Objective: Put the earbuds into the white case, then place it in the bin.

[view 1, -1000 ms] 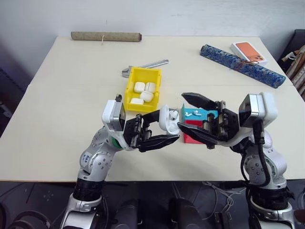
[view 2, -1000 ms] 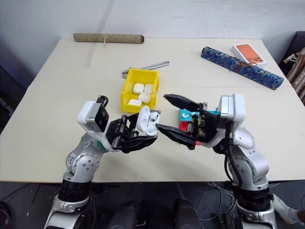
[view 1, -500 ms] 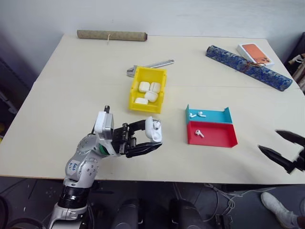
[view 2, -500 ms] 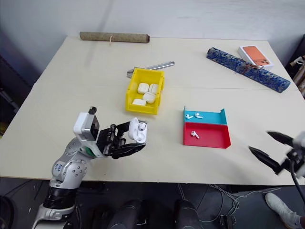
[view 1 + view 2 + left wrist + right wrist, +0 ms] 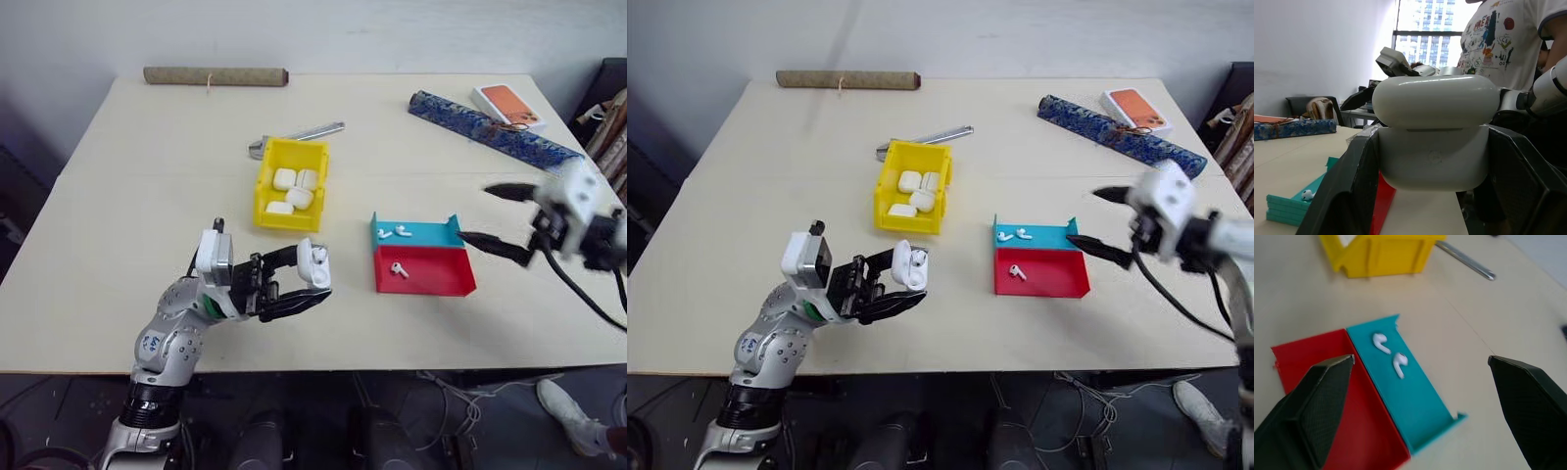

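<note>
While our left gripper [image 5: 306, 281] stayed clamped on the white case [image 5: 314, 265], its lid up, the bin [image 5: 291, 186] sat at 12 o'clock from it, holding 4 cases. At 3 o'clock, our right gripper [image 5: 493, 216] hung with jaws wide apart just beside the blue tray [image 5: 415, 232], where 2 earbuds [image 5: 391, 233] lay.

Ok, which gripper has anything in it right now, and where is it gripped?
The left gripper clamps the white case by its lower body; lid closed. The right gripper is open and empty.
</note>
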### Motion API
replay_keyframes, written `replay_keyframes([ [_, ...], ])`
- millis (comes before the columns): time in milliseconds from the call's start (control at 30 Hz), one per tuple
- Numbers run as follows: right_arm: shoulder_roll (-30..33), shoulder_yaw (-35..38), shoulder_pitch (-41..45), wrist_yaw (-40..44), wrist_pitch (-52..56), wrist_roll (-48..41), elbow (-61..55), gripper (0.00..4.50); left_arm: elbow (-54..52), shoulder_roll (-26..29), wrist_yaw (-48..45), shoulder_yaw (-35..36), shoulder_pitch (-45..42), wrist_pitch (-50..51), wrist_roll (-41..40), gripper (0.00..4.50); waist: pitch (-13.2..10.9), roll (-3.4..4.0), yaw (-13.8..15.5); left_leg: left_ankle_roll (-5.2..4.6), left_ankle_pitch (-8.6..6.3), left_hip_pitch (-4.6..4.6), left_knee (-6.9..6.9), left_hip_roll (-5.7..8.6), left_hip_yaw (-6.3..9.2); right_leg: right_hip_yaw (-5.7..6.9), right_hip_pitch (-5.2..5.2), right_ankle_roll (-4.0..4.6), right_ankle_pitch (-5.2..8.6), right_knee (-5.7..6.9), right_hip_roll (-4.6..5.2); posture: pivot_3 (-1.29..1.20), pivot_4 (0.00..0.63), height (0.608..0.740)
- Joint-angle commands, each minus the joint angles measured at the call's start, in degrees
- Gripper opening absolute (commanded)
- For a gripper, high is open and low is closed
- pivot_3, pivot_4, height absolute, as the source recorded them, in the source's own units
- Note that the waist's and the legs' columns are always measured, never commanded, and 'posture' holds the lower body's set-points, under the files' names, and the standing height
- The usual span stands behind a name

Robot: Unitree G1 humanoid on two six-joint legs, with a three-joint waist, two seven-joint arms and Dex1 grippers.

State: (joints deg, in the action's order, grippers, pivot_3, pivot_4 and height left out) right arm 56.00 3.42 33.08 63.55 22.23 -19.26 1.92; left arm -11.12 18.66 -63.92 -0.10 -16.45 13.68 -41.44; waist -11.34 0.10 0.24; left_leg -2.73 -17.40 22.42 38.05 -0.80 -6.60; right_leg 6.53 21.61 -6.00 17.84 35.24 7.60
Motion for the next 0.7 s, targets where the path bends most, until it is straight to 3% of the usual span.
replay_keyframes([
  [33,-1.4,-9.3,8.5,3.3,2.6,6.7,7.0,4.32,-1.8,-0.5,0.2,-0.1,-0.2,-1.1,0.1,2.8,0.0,0.0,0.1,-0.01,0.01,0.09,0.0,0.01,0.03,0.04,0.0,0.0,0.0,-0.12,0.03,0.0,0.15,0.74],
  [100,-3.3,-13.8,13.6,4.8,1.9,10.3,12.4,3.94,-1.9,-0.7,0.4,-0.2,0.0,-1.3,0.3,2.8,0.0,0.0,-0.1,-0.07,-0.01,0.2,0.05,0.05,-0.02,0.1,-0.01,-0.02,-0.01,-0.25,0.04,0.0,0.15,0.74],
  [300,-9.1,-20.7,23.5,5.6,-8.7,19.6,29.7,2.0,-2.6,-0.9,1.1,0.0,1.2,-1.9,0.5,2.8,0.0,0.0,-0.4,-0.13,0.01,0.5,0.07,0.08,0.09,0.45,0.03,-0.1,-0.05,-0.22,-0.06,0.0,0.15,0.74],
  [700,-16.6,-23.8,31.2,9.1,-18.5,27.4,46.2,2.0,-5.6,-0.8,3.1,-0.3,4.1,-2.3,0.8,2.8,0.0,0.0,-0.5,-0.12,0.09,0.57,0.16,0.07,0.22,0.87,0.02,-0.12,-0.06,-0.13,-0.08,0.0,0.15,0.74],
])
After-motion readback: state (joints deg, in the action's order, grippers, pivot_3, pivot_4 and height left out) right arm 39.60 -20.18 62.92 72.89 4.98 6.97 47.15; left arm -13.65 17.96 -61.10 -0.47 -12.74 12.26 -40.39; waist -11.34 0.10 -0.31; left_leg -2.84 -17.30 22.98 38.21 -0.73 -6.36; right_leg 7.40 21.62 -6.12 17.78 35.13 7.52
